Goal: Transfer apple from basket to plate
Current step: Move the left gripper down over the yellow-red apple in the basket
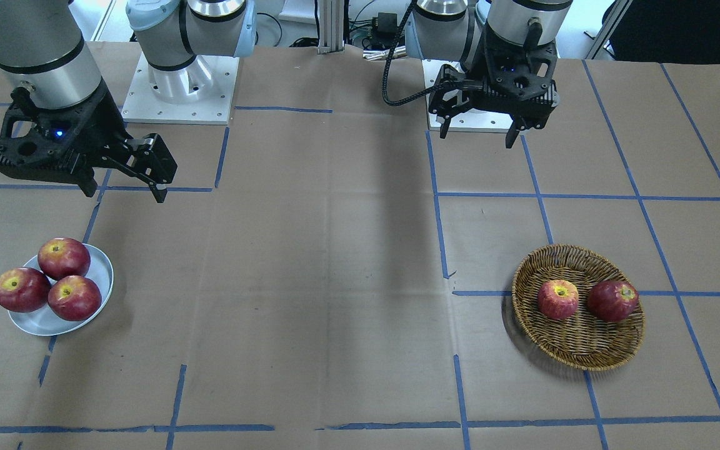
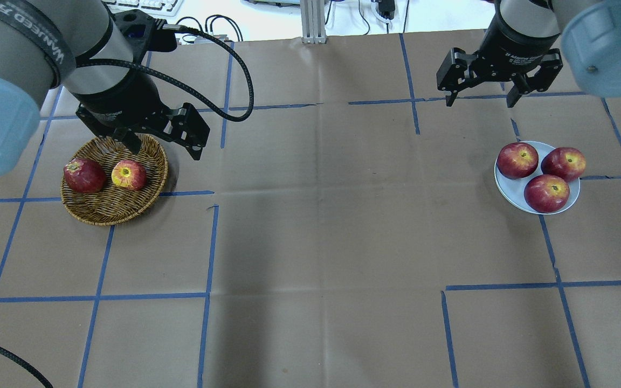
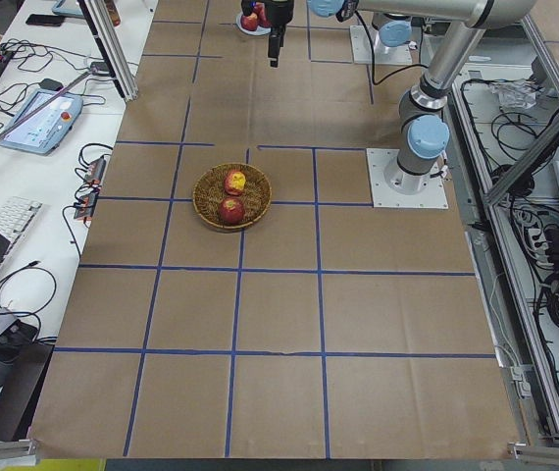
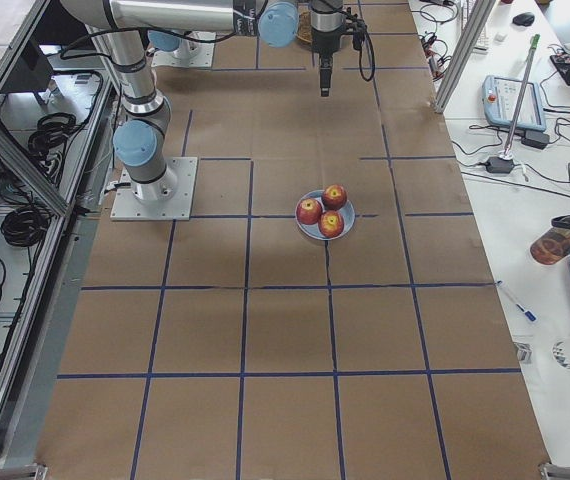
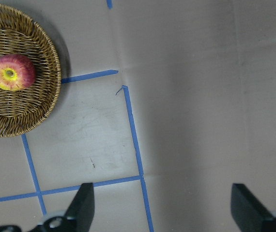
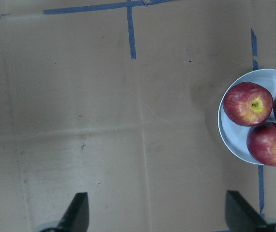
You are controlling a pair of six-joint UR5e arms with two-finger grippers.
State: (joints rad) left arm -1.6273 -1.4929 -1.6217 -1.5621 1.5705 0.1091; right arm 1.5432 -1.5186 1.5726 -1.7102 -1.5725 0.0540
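The wicker basket (image 2: 111,210) lies at the table's left in the overhead view and holds the lighter pinkish-red apple (image 2: 129,174) with a yellow stem patch. The apple also shows in the front view (image 1: 558,299) and the left wrist view (image 5: 13,72). My left gripper (image 2: 165,148) is open and empty, raised beside the basket's far right rim. The pale plate (image 2: 507,188) lies at the right. My right gripper (image 2: 481,101) is open and empty, raised beyond the plate's far left side.
A darker red apple (image 2: 84,175) lies beside the lighter one in the basket. Three dark red apples (image 2: 546,193) fill most of the plate. Brown paper with blue tape lines covers the table. The arm bases (image 1: 179,94) stand at the robot's edge.
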